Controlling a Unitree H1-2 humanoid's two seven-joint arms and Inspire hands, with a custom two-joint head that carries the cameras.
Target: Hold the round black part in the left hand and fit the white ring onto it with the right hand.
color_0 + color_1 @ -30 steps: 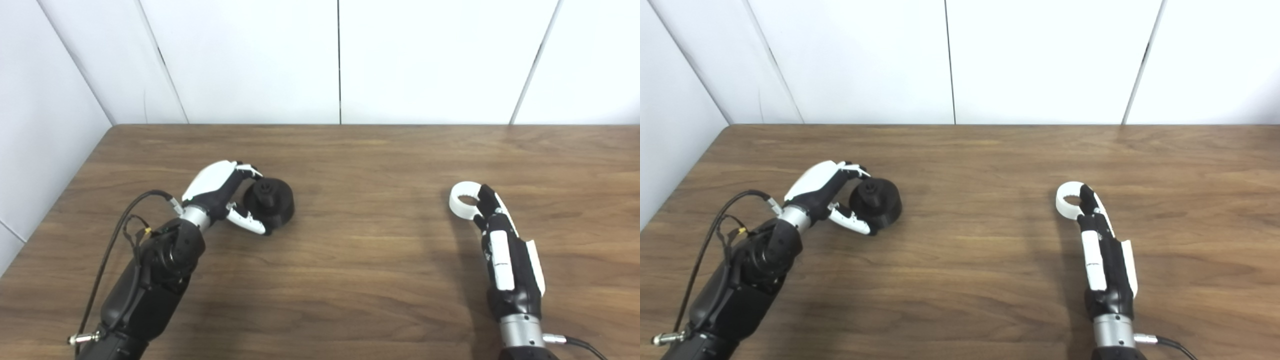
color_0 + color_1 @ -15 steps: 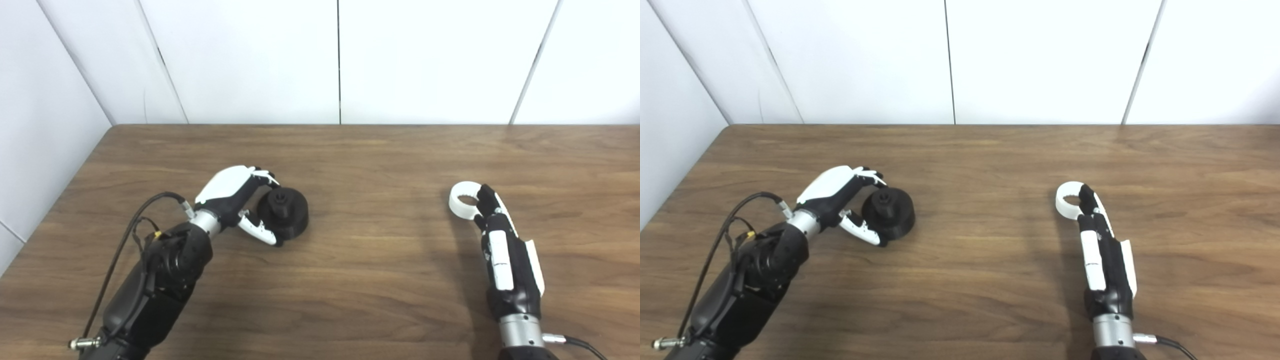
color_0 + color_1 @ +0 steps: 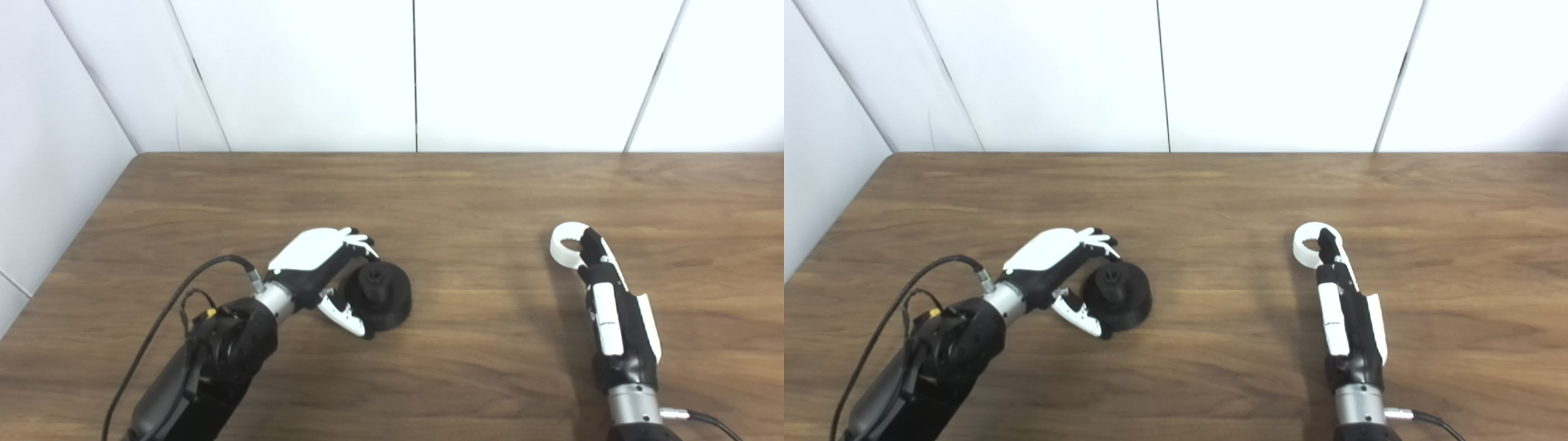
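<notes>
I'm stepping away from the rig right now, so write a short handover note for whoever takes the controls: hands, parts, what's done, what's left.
Left hand: fingers and thumb curled around the round black part, which seems to sit on the table; not lifted.
Right hand: stretched flat above the table, fingertips over the white ring, one finger over its rim. Whether it grips the ring is unclear.
Positions: black part left of centre, ring on the right, well apart.
Done: the left hand is at its part, the right hand is above the ring.
Left: secure and raise the black part, pick up the ring, bring them together and fit the ring on.
</notes>
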